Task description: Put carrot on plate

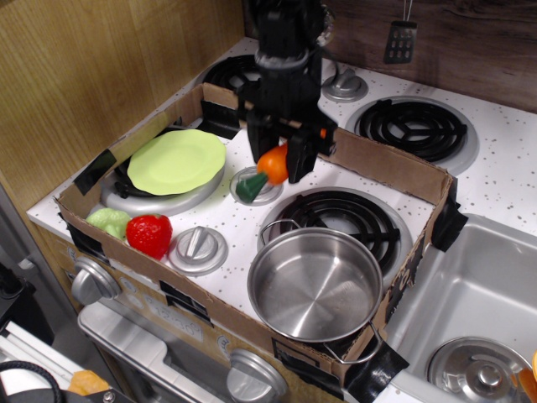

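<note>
The orange toy carrot (268,167) hangs in the air above the stove top, its dark green stem end pointing down and left. My gripper (282,156) is shut on the carrot's thick end and holds it tilted, well above the surface. The lime-green plate (176,159) lies flat on the left burner, to the left of the gripper and below it. The black arm reaches down from the top of the view and hides part of the back burners.
A steel pot (315,285) stands at the front, by the coil burner (352,220). A red strawberry (149,234) and pale lettuce (109,222) lie at front left. A cardboard wall (394,168) rings the area. A knob (197,248) sits between them.
</note>
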### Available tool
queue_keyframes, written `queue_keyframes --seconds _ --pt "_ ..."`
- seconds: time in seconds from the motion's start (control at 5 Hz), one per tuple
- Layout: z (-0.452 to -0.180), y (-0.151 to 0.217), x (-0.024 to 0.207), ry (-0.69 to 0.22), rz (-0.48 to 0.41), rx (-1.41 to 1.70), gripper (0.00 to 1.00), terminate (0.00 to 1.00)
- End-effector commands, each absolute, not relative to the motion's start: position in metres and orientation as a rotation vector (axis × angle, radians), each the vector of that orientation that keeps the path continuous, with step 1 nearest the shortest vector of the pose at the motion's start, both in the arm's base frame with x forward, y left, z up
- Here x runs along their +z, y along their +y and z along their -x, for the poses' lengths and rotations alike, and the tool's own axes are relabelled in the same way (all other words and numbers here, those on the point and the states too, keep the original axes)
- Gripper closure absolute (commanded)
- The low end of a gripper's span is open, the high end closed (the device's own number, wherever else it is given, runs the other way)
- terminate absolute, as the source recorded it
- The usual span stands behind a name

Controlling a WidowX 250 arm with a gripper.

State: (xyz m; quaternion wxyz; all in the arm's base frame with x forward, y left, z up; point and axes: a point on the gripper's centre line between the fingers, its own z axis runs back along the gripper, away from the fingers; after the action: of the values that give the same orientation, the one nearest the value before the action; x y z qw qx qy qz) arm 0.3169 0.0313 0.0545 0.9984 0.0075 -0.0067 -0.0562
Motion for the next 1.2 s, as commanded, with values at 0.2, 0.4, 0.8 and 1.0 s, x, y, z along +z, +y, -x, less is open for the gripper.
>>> queue_keyframes --seconds 0.2,0.4,0.8,1.0 --pt "-0.322 0.114 0.112 -0.2 -0.208 -0.126 1.0 0.0" --pt "-0.32 0.135 0.102 -0.186 -0.179 -0.119 1.0 0.0" --pt "-0.307 0.139 0.079 -0.181 -0.144 -0.036 1.0 0.0" --pt "-0.303 0.138 0.067 -0.173 -0.124 -0.011 1.0 0.0"
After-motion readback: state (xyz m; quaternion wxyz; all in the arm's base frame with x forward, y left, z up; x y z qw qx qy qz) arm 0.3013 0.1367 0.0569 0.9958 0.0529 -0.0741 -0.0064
